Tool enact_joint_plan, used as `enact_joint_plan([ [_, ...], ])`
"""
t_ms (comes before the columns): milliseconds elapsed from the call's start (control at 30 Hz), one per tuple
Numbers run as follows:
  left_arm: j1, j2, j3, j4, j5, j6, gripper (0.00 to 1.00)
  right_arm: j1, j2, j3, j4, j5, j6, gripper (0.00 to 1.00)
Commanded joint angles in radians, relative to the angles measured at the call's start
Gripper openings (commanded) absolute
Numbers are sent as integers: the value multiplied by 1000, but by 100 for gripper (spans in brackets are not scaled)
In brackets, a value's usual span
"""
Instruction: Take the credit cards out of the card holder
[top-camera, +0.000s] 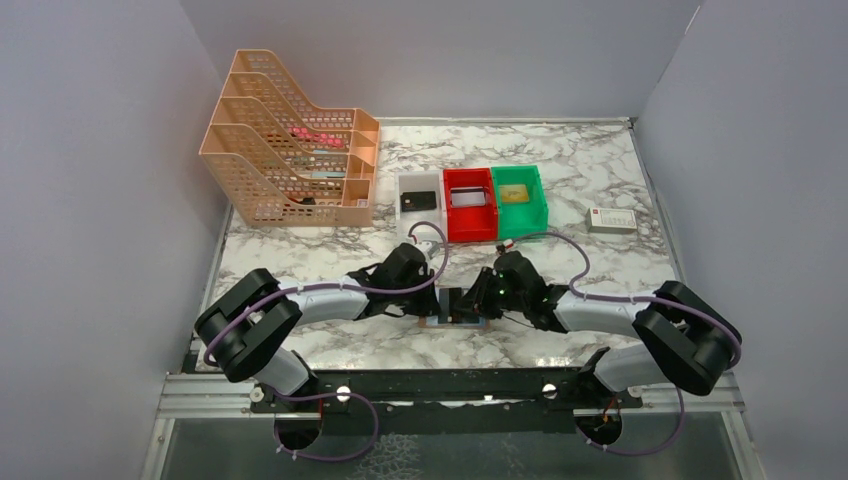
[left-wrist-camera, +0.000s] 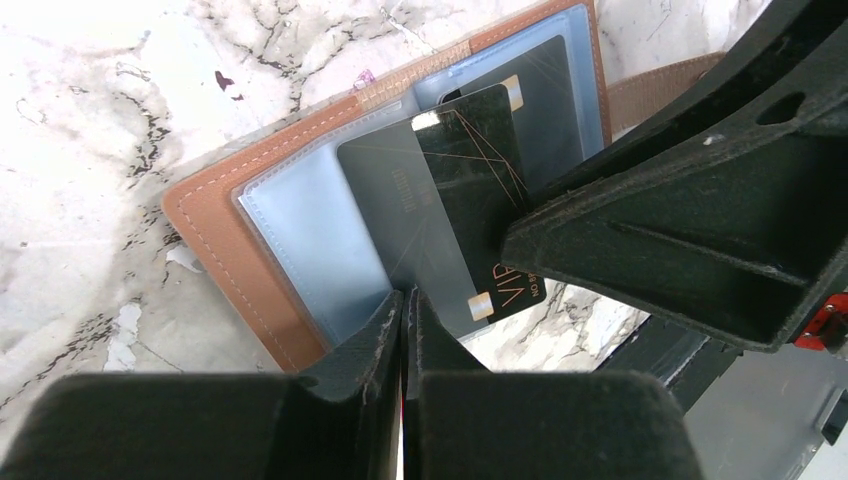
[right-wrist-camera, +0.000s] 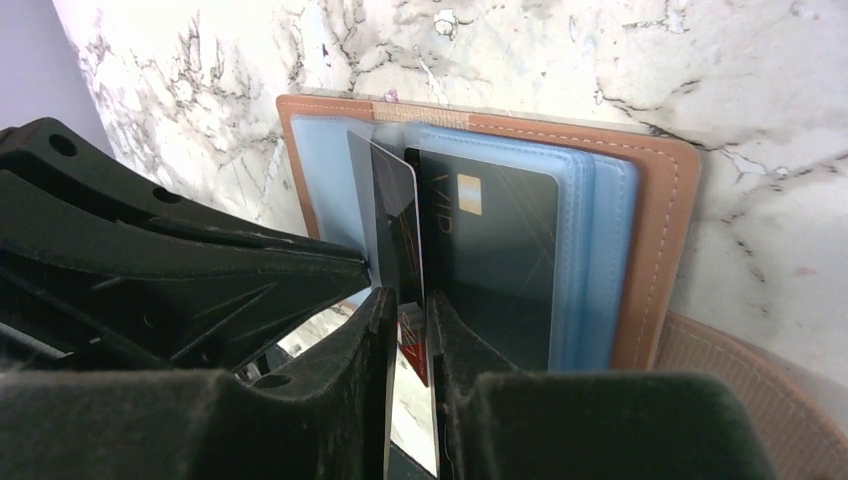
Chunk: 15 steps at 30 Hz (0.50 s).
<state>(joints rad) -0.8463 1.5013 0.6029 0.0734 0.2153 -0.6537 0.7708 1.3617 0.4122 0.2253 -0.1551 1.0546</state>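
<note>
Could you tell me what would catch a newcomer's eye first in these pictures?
The brown card holder lying open at the near edge of the table. The left gripper pinches the edge of a blue sleeve and a black card sticks partway out, with the right gripper straddling it. At the back stands a peach file rack.

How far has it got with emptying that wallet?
Done: the wallet lies open, and one black card is slid partway out. In hand: the left gripper seems to pinch the edge of a sleeve while the right gripper straddles that card, fingers slightly apart. Left: pulling it free; at least one more card sits in its sleeve.
</note>
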Motion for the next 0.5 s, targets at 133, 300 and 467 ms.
enact_joint_plan([
  [133, -10, 21, -58, -56, -45, 8, 3, -4, 75, -21, 141, -44, 42, 19],
  [300, -10, 2, -61, -62, -66, 8, 0, -4, 41, -28, 85, 11, 34, 7],
  [467, -11, -13, -57, -90, -102, 12, 0, -5, -53, -33, -30, 84, -21, 1],
])
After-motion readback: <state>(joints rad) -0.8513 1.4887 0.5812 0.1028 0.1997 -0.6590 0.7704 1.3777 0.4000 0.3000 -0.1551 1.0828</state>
